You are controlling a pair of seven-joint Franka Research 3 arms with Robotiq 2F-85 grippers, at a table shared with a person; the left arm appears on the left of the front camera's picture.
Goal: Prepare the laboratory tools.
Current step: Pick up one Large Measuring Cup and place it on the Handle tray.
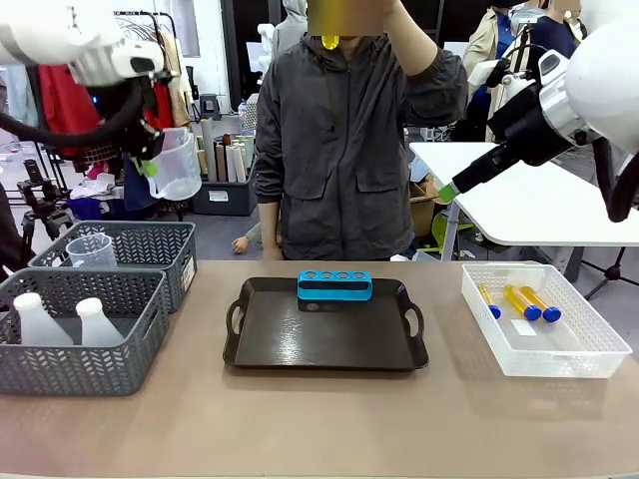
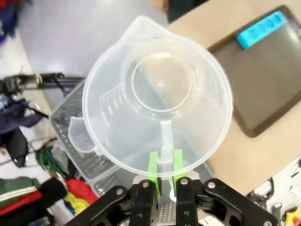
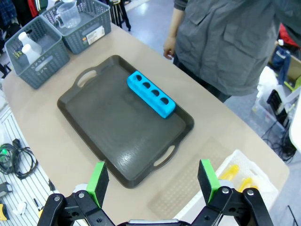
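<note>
My left gripper (image 2: 165,176) is shut on the handle of a clear measuring beaker (image 2: 160,94). It holds that beaker (image 1: 178,165) high above the grey baskets at the table's left. On the dark tray (image 1: 329,349) stands the blue four-hole rack (image 1: 334,285), its holes empty. Three yellow tubes with blue caps (image 1: 519,299) lie in the white basket (image 1: 589,349) at the right. The person holds a yellow tube (image 1: 329,41) up near the head. My right gripper (image 3: 153,181) hangs open in the air above the table's right side, with nothing between its pads.
Two grey mesh baskets stand at the left. The far basket (image 1: 160,244) holds a second clear beaker (image 1: 90,249), and the near basket (image 1: 120,349) holds two white flasks (image 1: 40,321). The person stands close behind the tray.
</note>
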